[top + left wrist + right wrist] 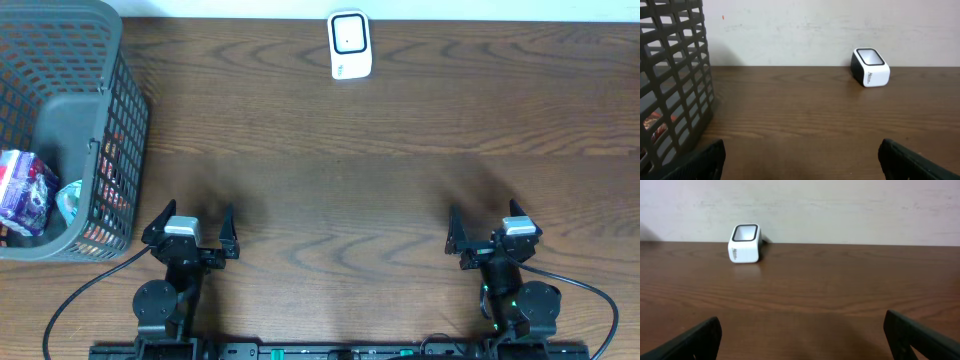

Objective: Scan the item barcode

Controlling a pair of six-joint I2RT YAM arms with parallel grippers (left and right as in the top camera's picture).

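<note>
The scanner (pixel 350 45) is a small white box with a dark window, standing at the far middle of the table; it also shows in the left wrist view (pixel 870 67) and the right wrist view (pixel 745 244). Items lie in a grey mesh basket (pixel 110 120) at the far left, among them a purple-and-white packet (pixel 25 190). My left gripper (pixel 196 215) rests open near the front edge, just right of the basket (pixel 670 90). My right gripper (pixel 484 215) rests open at the front right. Nothing sits between the jaws of the left gripper (pixel 801 152) or the right gripper (pixel 802 325).
The dark wooden table (pixel 330 200) runs back to a pale wall (pixel 800 30). The basket's tall wall stands close to the left arm's left side. Cables trail from both grippers out to the sides.
</note>
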